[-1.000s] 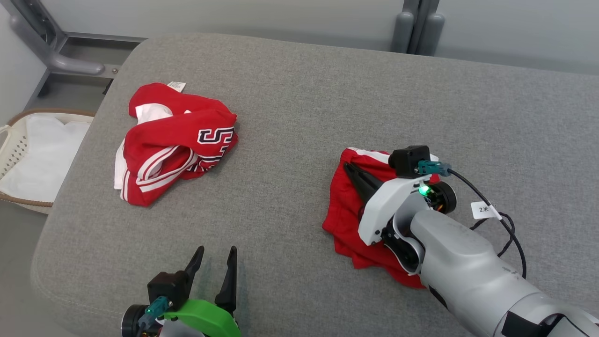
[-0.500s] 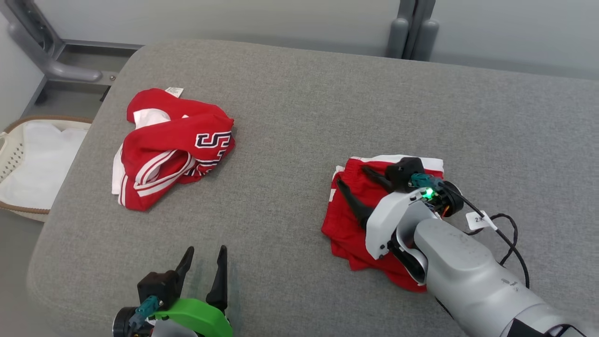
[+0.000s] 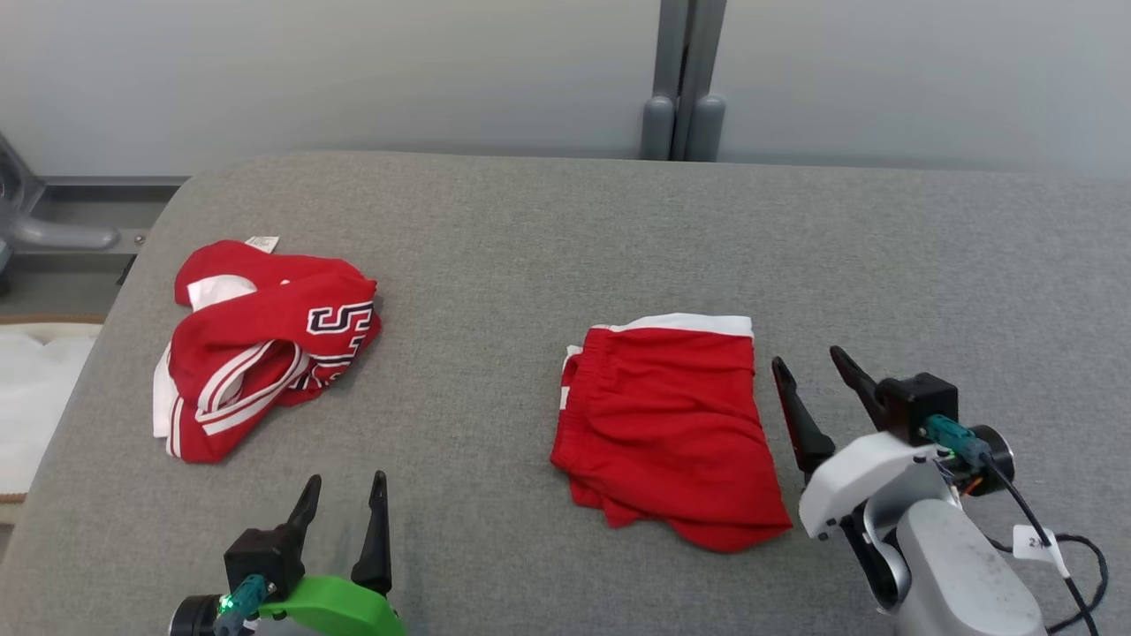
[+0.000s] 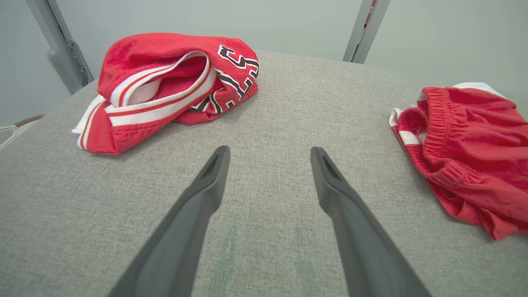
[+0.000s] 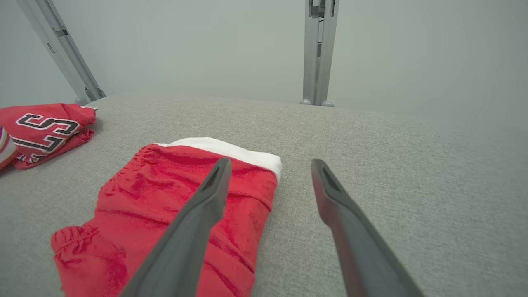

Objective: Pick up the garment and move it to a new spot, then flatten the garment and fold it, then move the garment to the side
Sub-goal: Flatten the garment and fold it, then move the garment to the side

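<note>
On the left side of the grey padded table [image 3: 530, 230] there's a crumpled red jersey [image 3: 265, 353] with white stripes and dark lettering. Down near the front edge, the left gripper [image 3: 346, 481] has its fingers spread with nothing in them, well apart from both garments. Right of centre, the folded red shorts [image 3: 667, 424] lie flat, white band along the far edge. Just beside them on the right, the right gripper [image 3: 806, 358] is spread wide too, also empty.
</note>
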